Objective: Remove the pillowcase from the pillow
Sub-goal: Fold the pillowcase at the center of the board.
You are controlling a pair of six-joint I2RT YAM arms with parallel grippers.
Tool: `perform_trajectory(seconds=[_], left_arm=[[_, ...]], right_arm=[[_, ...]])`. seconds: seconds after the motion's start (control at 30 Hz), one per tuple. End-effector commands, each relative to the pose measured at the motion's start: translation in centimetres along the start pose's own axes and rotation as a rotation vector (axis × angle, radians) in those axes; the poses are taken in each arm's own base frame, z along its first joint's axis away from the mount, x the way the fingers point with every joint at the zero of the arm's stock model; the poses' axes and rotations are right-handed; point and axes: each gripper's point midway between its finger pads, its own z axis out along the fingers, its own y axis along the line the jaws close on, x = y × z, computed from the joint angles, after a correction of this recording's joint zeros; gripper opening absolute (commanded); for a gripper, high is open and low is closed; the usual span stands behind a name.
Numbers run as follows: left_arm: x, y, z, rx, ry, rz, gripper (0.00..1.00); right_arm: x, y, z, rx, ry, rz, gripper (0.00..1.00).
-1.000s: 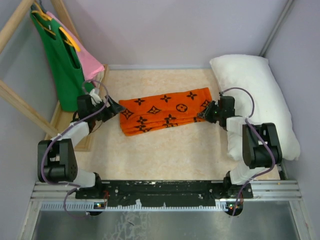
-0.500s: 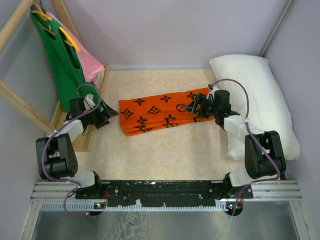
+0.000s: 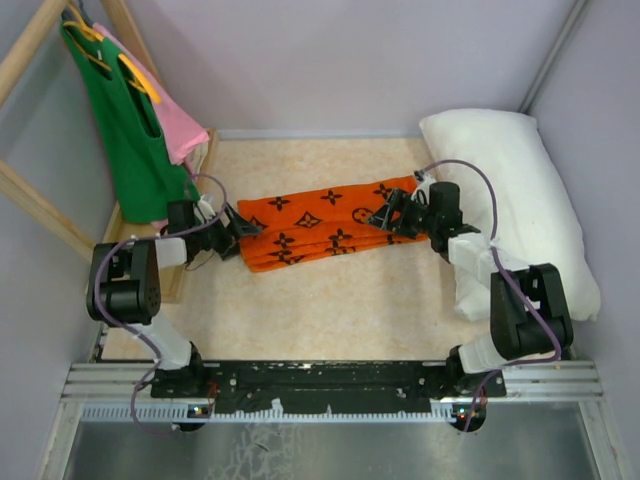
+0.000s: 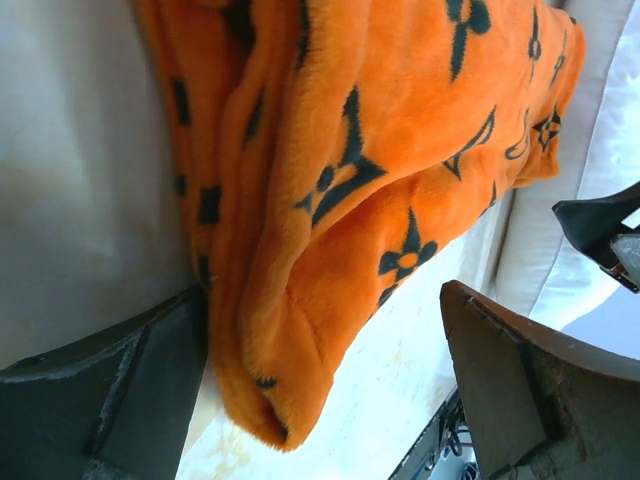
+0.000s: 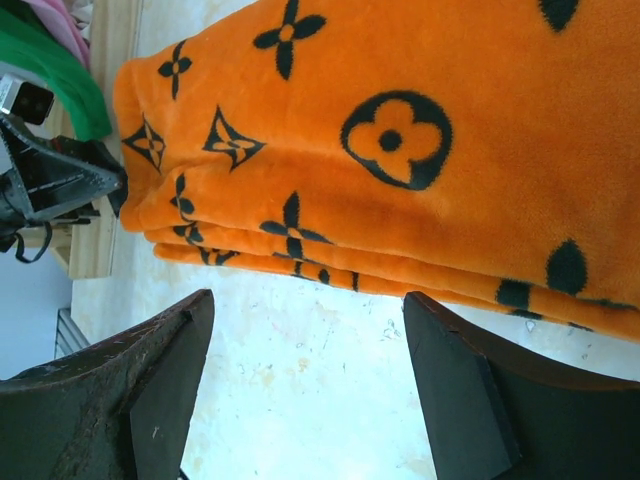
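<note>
The desk point(image 3: 330, 300), pale and speckled, carries everything here. The pillow point(image 3: 520, 170), plump, white and bare, lies along its right side from the far corner toward the near edge, with no cover on any part that shows. The pillowcase point(image 3: 320, 230) lies apart from it, in the middle of the desk, flattened and folded into a long orange band with black flower and star motifs, running from left to right with its right end a little farther away and close to the pillow's left edge. At the far left a green tank top point(image 3: 130, 130) and a pink garment point(image 3: 180, 135) hang on a wooden frame point(image 3: 40, 210), and neither is involved. The left end effector point(image 3: 242, 230) sits low at the pillowcase's left end with its fingers spread wide. Its wrist view shows the folded edge lying between them, gripped by neither. The right end effector point(image 3: 385, 215) is over the pillowcase's right end, also spread wide and holding nothing, with bare desk showing between its fingers and the orange fabric just beyond. From how things lie, the main work looks done, since case and pillow are fully separated. What is left seems small: perhaps drawing both arms clear of the cloth, or tidying the case if a neater finish is wanted.
</note>
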Motion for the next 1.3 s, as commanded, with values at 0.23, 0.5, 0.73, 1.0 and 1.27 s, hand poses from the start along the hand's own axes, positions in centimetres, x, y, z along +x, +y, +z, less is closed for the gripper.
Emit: perform_trajectory(seconds=[0.23, 0.5, 0.73, 1.0, 1.27], left_arm=[[2.9, 1.7, 2.4, -0.07, 0.039, -0.048, 0.93], [0.0, 1.7, 0.3, -0.137, -0.06, -0.032, 0.16], [-3.9, 3.1, -3.6, -0.376, -0.142, 0.071, 0.0], [-9.2, 4.0, -11.2, -0.765, -0.298, 0.23, 0.0], [-11.6, 3.1, -16.1, -0.951, -0.377, 0.341, 0.0]], right_arm=[[-1.5, 2.4, -0.8, -0.084, -0.043, -0.049, 0.77], [-1.2, 2.5, -1.0, -0.09, -0.035, -0.053, 0.77], [-0.8, 2.4, -1.3, -0.084, -0.028, -0.058, 0.77], [-0.5, 0.5, -1.4, 0.03, -0.018, -0.039, 0.78], [-1.4, -1.5, -2.1, 0.197, -0.026, -0.009, 0.78]])
